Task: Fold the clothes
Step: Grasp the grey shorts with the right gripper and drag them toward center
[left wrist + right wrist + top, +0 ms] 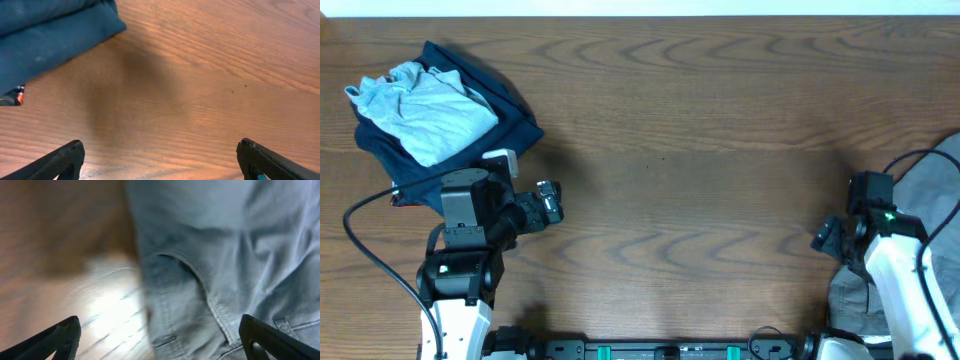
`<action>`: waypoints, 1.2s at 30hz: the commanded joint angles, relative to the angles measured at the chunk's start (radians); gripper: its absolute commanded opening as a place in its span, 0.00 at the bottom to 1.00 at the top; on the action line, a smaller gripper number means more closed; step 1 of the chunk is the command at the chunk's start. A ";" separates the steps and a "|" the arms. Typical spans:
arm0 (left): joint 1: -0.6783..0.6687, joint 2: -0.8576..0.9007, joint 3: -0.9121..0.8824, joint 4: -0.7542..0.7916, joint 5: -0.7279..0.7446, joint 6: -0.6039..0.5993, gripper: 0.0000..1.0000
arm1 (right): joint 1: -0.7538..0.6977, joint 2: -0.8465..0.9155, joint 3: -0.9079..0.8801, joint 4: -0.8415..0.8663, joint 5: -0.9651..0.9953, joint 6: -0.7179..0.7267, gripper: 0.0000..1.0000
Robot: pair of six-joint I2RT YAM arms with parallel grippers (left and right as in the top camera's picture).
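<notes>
The grey shorts [940,200] lie crumpled at the table's right edge, partly under my right arm. In the right wrist view the grey shorts [215,255] fill the right half, with a stitched pocket seam showing. My right gripper [160,340] is open just above them, one finger over bare wood, the other over the cloth; it also shows in the overhead view [827,238]. My left gripper [550,203] is open and empty over bare wood; its fingers frame the table in the left wrist view [160,160].
A dark navy folded garment [515,120] lies at the back left with a pale grey-blue shirt [425,105] crumpled on top; its corner shows in the left wrist view [55,35]. Black cables trail from both arms.
</notes>
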 commanded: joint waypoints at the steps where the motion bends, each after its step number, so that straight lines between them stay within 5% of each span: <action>1: -0.004 0.000 0.019 -0.001 0.023 -0.010 0.98 | -0.023 0.052 -0.032 0.024 0.037 0.046 0.91; 5: -0.004 0.000 0.019 -0.001 0.023 -0.011 0.98 | -0.023 0.102 -0.056 0.049 0.034 0.046 0.33; 9: -0.004 0.000 0.019 -0.001 0.023 -0.010 0.98 | -0.023 0.119 -0.058 0.068 0.002 0.046 0.01; 17: -0.004 0.000 0.019 -0.001 0.022 -0.010 0.98 | -0.021 0.119 -0.059 0.071 -0.023 0.050 0.01; 20: -0.004 0.000 0.019 0.003 0.022 -0.010 0.98 | -0.013 0.119 -0.059 0.164 -0.237 -0.045 0.01; 23: -0.004 0.000 0.019 0.023 0.022 -0.010 0.97 | 0.029 0.119 -0.059 0.346 -0.625 -0.237 0.01; 26: -0.004 0.000 0.019 0.053 0.022 -0.010 0.98 | 0.109 0.119 -0.059 0.588 -0.924 -0.241 0.01; 31: -0.004 0.000 0.019 0.076 0.022 -0.010 0.98 | 0.325 0.119 -0.059 1.077 -1.053 -0.145 0.03; 32: -0.004 0.000 0.019 0.076 0.022 -0.010 0.98 | 0.367 0.119 -0.059 1.133 -1.034 -0.145 0.13; 34: -0.004 0.000 0.019 0.076 0.022 -0.010 0.98 | 0.435 0.119 -0.059 1.168 -0.945 -0.153 0.58; 36: -0.004 0.000 0.019 0.078 0.023 -0.010 0.98 | 0.448 0.119 -0.059 1.129 -0.864 -0.152 0.81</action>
